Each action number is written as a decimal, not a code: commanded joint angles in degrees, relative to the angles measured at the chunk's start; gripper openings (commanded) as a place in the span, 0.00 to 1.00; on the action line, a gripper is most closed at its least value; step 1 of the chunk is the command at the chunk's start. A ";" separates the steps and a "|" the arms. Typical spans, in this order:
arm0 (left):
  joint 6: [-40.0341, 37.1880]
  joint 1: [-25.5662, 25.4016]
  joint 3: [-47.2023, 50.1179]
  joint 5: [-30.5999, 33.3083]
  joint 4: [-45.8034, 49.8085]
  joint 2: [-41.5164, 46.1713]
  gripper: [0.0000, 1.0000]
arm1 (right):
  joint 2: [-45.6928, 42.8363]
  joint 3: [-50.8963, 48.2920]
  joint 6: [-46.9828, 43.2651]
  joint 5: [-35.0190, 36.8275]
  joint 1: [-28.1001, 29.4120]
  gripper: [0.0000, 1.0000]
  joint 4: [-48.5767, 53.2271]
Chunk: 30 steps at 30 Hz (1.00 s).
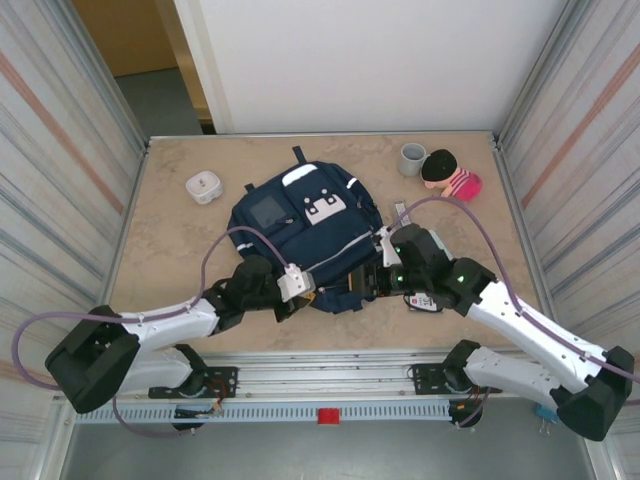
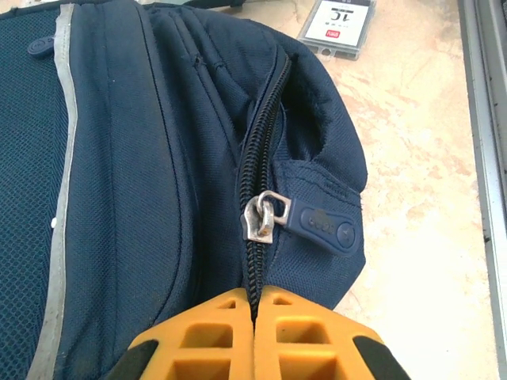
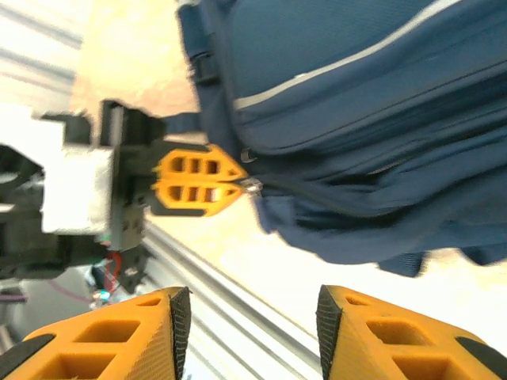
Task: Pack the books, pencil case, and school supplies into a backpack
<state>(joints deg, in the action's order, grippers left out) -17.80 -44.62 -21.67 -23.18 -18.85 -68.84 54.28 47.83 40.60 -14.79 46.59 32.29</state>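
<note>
The navy backpack (image 1: pixel 305 232) lies flat mid-table, white patches up. My left gripper (image 2: pixel 255 297) is shut, pinching the backpack's zipper seam at its near edge. Just ahead of the tips sit the metal slider (image 2: pixel 261 218) and its blue pull tab (image 2: pixel 321 224), both free. In the right wrist view the same left gripper (image 3: pixel 238 180) meets the backpack (image 3: pixel 356 119) at the zipper. My right gripper (image 3: pixel 253 313) is open and holds nothing, hovering off the backpack's near right corner (image 1: pixel 378 280). One of the school supplies, a black rectangle with a white label (image 2: pixel 339 24), lies beside the backpack. A flat pale teal book or case lies right of the backpack, partly hidden behind my right arm.
A rounded white box (image 1: pixel 204 186) sits at the back left. A grey cup (image 1: pixel 412 158) and a pink and black toy (image 1: pixel 450 175) stand at the back right. The metal rail (image 1: pixel 330 380) runs along the table's near edge, under both arms.
</note>
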 commanded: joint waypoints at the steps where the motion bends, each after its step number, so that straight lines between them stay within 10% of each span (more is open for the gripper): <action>1: 3.38 0.50 -3.28 -3.77 -0.13 -0.28 0.04 | 1.42 -5.76 9.51 0.52 3.26 0.47 -9.96; 13: 5.05 1.18 -6.10 -7.31 1.31 -1.46 0.04 | 13.60 -10.89 14.60 -3.89 5.35 0.48 -28.24; 30: 5.18 1.15 -5.93 -8.52 0.81 0.07 0.04 | 19.98 -3.34 10.53 10.29 5.36 0.22 -16.48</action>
<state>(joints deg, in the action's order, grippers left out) -13.21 -43.44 -25.41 -28.71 -16.16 -70.50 73.58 42.24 52.95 -10.07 51.96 11.60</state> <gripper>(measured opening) 0.051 0.228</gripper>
